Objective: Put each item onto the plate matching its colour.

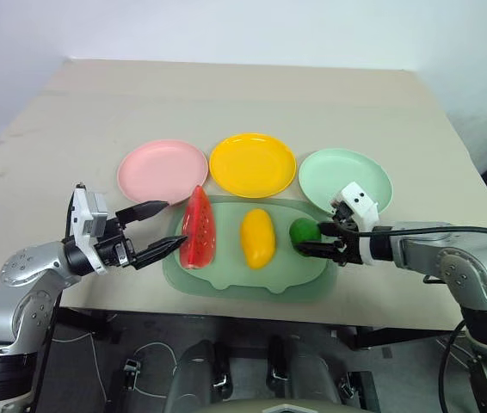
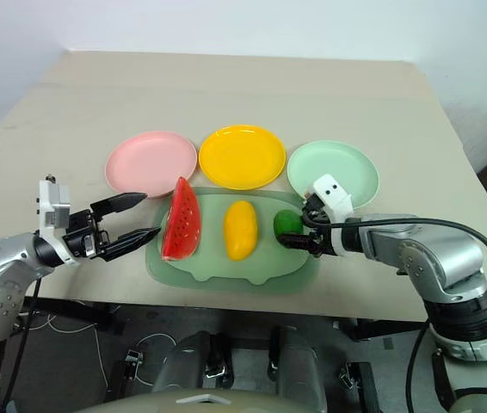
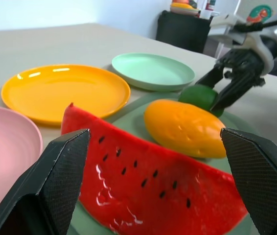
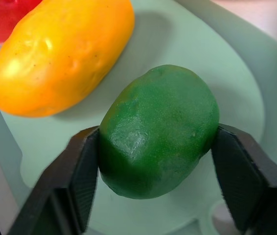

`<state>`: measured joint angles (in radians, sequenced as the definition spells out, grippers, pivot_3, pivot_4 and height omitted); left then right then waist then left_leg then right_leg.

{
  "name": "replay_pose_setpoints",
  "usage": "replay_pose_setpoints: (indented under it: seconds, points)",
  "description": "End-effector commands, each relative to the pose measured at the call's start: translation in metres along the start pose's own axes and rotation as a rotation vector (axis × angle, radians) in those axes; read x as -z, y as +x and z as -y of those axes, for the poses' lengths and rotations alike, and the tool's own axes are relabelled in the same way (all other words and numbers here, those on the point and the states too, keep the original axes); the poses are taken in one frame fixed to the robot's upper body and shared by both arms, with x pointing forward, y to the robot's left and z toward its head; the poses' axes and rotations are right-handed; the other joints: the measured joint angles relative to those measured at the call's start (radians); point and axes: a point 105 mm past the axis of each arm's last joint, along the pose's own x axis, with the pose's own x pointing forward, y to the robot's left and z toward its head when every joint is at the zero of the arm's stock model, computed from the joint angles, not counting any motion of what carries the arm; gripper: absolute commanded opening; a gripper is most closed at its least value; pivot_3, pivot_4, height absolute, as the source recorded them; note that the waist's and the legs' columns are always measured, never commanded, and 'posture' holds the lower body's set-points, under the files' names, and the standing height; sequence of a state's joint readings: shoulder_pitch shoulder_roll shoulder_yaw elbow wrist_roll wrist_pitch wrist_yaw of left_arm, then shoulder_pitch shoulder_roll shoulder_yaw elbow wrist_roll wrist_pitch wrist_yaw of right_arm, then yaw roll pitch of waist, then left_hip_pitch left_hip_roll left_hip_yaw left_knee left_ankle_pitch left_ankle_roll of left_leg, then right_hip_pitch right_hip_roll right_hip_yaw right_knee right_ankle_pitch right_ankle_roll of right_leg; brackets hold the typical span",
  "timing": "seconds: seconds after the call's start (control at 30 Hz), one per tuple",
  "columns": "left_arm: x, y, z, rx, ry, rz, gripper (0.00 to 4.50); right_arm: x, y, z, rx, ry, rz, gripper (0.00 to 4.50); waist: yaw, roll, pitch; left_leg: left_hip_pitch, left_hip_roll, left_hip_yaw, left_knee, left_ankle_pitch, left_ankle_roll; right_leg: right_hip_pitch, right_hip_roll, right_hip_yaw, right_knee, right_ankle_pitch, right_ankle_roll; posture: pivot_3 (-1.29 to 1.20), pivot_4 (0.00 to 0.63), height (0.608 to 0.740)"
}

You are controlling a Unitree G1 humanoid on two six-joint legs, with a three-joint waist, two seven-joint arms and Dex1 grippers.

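**Right gripper clamps the green fruit on the tray; left gripper spread beside the watermelon**

The right gripper (image 1: 314,240) is pinching the dark green round fruit (image 4: 159,130), one black finger pressed against each side of it. The fruit sits at the right end of the pale green tray (image 1: 226,277), just beside the yellow mango (image 1: 257,237); whether it is resting on the tray floor or slightly raised I cannot tell.

The left gripper (image 1: 164,227) is spread wide, gripping nothing. It hangs at the tray's left edge with its fingertips (image 3: 62,161) to the left of the red watermelon wedge (image 1: 199,229), close but apart from it.

The watermelon wedge lies at the left end of the tray, red face with black seeds showing. The mango lies in the tray's middle, between wedge and green fruit, touching neither.

The tray sits at the near edge of the table (image 1: 243,95), roughly centred. Three plates stand in a row just behind it, toward the table's middle: pink plate (image 1: 162,170) on the left, yellow plate (image 1: 252,163) in the centre, mint green plate (image 1: 345,180) on the right. The mint plate's near rim is just behind the right wrist. All three plates carry nothing; none of the fruits has reached its plate.
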<state>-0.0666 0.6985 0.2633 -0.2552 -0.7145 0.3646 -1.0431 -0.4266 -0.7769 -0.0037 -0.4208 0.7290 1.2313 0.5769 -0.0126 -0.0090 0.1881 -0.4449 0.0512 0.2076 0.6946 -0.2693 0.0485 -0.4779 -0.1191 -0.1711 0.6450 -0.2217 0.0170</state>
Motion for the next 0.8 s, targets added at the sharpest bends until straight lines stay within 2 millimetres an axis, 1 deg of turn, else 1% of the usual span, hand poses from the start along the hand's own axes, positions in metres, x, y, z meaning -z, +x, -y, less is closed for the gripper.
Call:
replay_pose_setpoints:
  seconds: [0.03, 0.13, 0.17, 0.23, 0.27, 0.3, 0.33, 0.43, 0.5, 0.57, 0.67, 0.8]
  points:
    - [-0.009, -0.006, -0.003, -0.018, 0.047, 0.01, 4.5, -0.014, -0.012, -0.004, -0.011, -0.057, 0.06, 3.01, 0.0, 0.0, 0.0, 0.0, 0.0, 0.0, 0.0, 0.0, 0.0, 0.0, 0.0, 0.0, 0.0, 0.0, 0.0, 0.0, 0.15, 0.696]
    - [-0.009, -0.007, -0.003, -0.023, 0.049, 0.01, 4.5, -0.023, -0.016, -0.002, -0.007, -0.062, 0.089, 3.01, 0.0, 0.0, 0.0, 0.0, 0.0, 0.0, 0.0, 0.0, 0.0, 0.0, 0.0, 0.0, 0.0, 0.0, 0.001, 0.0, 0.15, 0.696]
    - [-0.009, -0.007, -0.003, -0.026, 0.049, 0.012, 4.5, -0.031, -0.019, 0.001, 0.001, -0.066, 0.123, 3.01, 0.0, 0.0, 0.0, 0.0, 0.0, 0.0, 0.0, 0.0, 0.0, 0.0, 0.0, 0.0, 0.0, 0.0, 0.001, 0.0, 0.15, 0.696]
    - [-0.01, -0.007, -0.003, -0.03, 0.05, 0.015, 4.5, -0.052, -0.025, 0.014, 0.05, -0.076, 0.209, 3.01, -0.003, 0.0, 0.0, 0.0, 0.0, 0.0, 0.0, 0.0, 0.0, 0.0, 0.0, 0.0, 0.0, 0.0, 0.0, 0.0, 0.15, 0.696]
    - [-0.01, -0.007, -0.003, -0.034, 0.05, 0.017, 4.5, -0.061, -0.026, 0.023, 0.086, -0.077, 0.248, 3.01, -0.004, 0.0, 0.0, 0.0, 0.0, 0.001, 0.0, 0.0, 0.0, 0.0, 0.0, 0.001, 0.0, 0.0, 0.0, 0.0, 0.15, 0.696]
    - [-0.01, -0.007, -0.003, -0.036, 0.051, 0.017, 4.5, -0.066, -0.025, 0.033, 0.124, -0.071, 0.268, 3.01, -0.005, 0.0, 0.0, 0.0, 0.0, 0.001, 0.0, 0.0, 0.0, 0.0, 0.0, 0.001, 0.0, 0.0, 0.001, 0.0, 0.15, 0.696]
    - [-0.01, -0.007, -0.003, -0.038, 0.052, 0.015, 4.5, -0.068, -0.023, 0.042, 0.158, -0.061, 0.271, 3.01, -0.004, 0.0, 0.0, 0.0, 0.0, 0.001, 0.0, 0.0, 0.0, 0.0, 0.0, 0.001, 0.0, 0.0, 0.001, 0.0, 0.15, 0.696]
    - [-0.01, -0.008, -0.004, -0.048, 0.057, 0.013, 4.5, -0.07, -0.017, 0.085, 0.319, 0.052, 0.272, 3.01, -0.003, 0.0, 0.0, 0.0, 0.0, 0.001, -0.001, 0.0, 0.0, -0.001, 0.0, 0.0, 0.0, 0.001, -0.001, 0.0, 0.15, 0.696]
    - [-0.011, -0.01, -0.004, -0.058, 0.063, 0.013, 4.5, -0.069, -0.013, 0.109, 0.415, 0.114, 0.258, 3.01, -0.004, 0.0, 0.0, 0.0, 0.0, 0.002, -0.001, 0.0, 0.0, -0.001, 0.0, 0.001, 0.001, 0.001, -0.002, 0.0, 0.15, 0.696]
    - [-0.011, -0.01, -0.004, -0.064, 0.069, 0.012, 4.5, -0.065, -0.009, 0.127, 0.492, 0.121, 0.222, 3.01, -0.004, 0.0, 0.0, -0.001, 0.0, 0.003, -0.001, 0.0, -0.001, -0.002, 0.0, 0.001, 0.002, 0.001, -0.002, 0.0, 0.15, 0.696]
    - [-0.012, -0.009, -0.004, -0.074, 0.072, 0.021, 4.5, -0.062, -0.002, 0.143, 0.56, 0.096, 0.187, 3.01, -0.008, 0.001, 0.0, -0.002, 0.0, 0.004, -0.001, 0.001, -0.001, -0.004, 0.0, 0.002, 0.003, 0.002, 0.0, 0.0, 0.15, 0.696]
    - [-0.012, -0.01, -0.003, -0.084, 0.077, 0.02, 4.5, -0.06, 0.005, 0.149, 0.569, 0.106, 0.148, 3.01, -0.013, 0.001, 0.001, -0.001, 0.0, 0.005, -0.001, 0.001, -0.002, -0.004, 0.0, 0.002, 0.004, 0.003, 0.002, 0.0, 0.15, 0.696]
